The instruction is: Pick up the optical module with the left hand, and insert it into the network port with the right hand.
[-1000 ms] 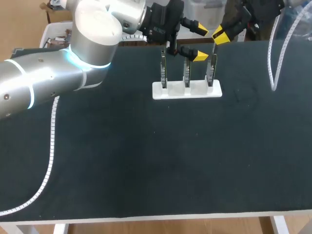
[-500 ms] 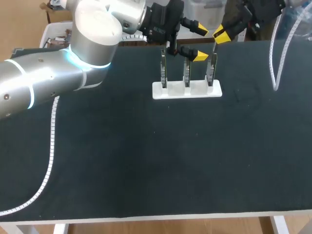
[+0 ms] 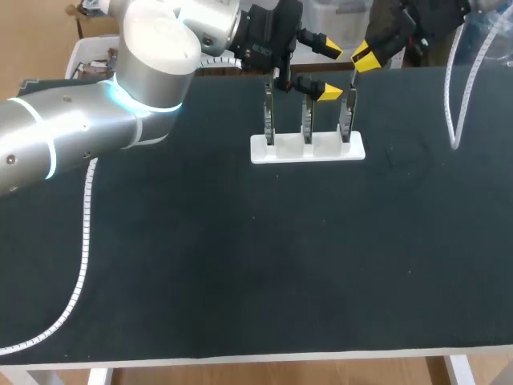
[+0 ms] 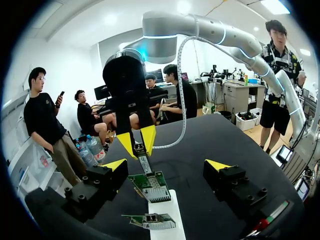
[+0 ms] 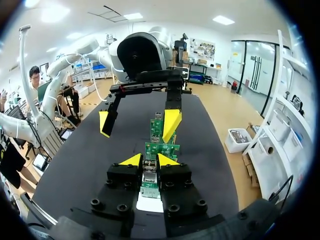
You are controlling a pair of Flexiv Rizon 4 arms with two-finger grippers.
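Note:
A white stand (image 3: 307,149) at the table's far middle holds three upright green network cards (image 3: 306,117). My right gripper (image 3: 362,58) hangs above the rightmost card (image 3: 345,117), shut on the slim silver optical module (image 5: 148,169). The module's lower end meets the metal port on that card (image 4: 150,181). From the left wrist, the module (image 4: 144,161) shows below the right gripper (image 4: 137,141). My left gripper (image 3: 330,70) stands open just left of it, over the middle card, with nothing between its fingers (image 4: 115,164). In the right wrist view the left gripper (image 5: 137,123) is ahead of the cards (image 5: 160,131).
A white ribbed cable (image 3: 81,265) runs down the table's left side from my left arm. Another cable loop (image 3: 452,120) hangs at the far right. The black tabletop (image 3: 264,265) stretches from the stand to the front edge.

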